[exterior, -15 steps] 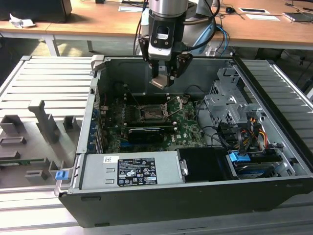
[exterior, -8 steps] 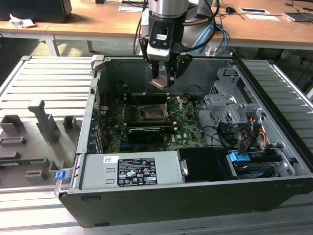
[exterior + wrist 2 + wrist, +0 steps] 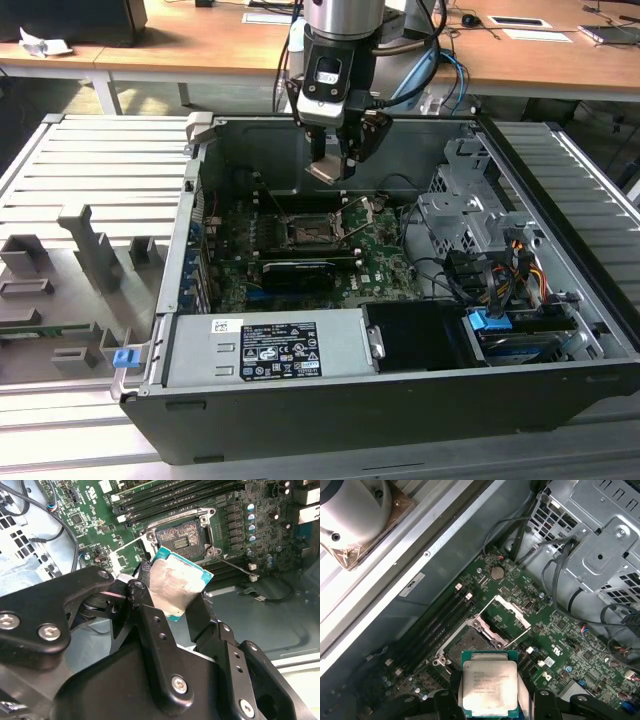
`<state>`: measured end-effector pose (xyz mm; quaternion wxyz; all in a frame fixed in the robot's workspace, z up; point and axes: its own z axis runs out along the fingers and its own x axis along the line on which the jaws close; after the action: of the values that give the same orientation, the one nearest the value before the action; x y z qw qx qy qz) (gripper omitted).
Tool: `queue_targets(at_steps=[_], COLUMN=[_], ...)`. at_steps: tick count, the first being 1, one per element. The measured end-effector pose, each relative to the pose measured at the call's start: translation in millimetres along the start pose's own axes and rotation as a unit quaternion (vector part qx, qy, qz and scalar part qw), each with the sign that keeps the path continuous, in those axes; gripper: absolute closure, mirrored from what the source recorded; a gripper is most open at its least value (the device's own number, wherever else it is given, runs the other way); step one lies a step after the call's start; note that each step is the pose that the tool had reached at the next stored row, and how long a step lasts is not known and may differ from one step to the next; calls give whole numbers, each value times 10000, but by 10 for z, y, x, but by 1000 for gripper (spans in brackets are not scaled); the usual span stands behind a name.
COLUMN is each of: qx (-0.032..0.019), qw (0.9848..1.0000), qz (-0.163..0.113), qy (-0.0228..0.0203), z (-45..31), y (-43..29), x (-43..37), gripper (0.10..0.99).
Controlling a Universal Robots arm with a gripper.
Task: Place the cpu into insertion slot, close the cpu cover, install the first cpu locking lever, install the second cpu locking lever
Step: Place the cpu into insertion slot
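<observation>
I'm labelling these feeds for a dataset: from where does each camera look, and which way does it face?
Exterior view: off the arm, raised, looking down into the open computer case; the end effector hangs over the motherboard.
Second wrist view: on the wrist, looking along the end effector's fingers at the cpu they grip, insertion slot beyond.
First wrist view: on the wrist, facing the cpu's printed top, insertion slot and raised cpu cover beyond.
Shared: both wrist views show the cpu and insertion slot.

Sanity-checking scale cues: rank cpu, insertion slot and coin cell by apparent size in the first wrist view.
1. cpu: largest, but nearest the camera, so its lead is unsure.
2. insertion slot.
3. coin cell: clearly smallest.
</observation>
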<state>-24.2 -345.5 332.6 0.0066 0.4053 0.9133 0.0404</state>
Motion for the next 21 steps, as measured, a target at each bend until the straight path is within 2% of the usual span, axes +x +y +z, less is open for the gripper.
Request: queue_targets(at_steps=[10,16,21], qx=[13,22,32], qw=[9997,9991,9979], qz=[242,428,650], qy=[-10,-16,-24], z=[38,68,105], y=[-3,-5,-8], x=[-1,-1,-2], gripper=[561,561,561])
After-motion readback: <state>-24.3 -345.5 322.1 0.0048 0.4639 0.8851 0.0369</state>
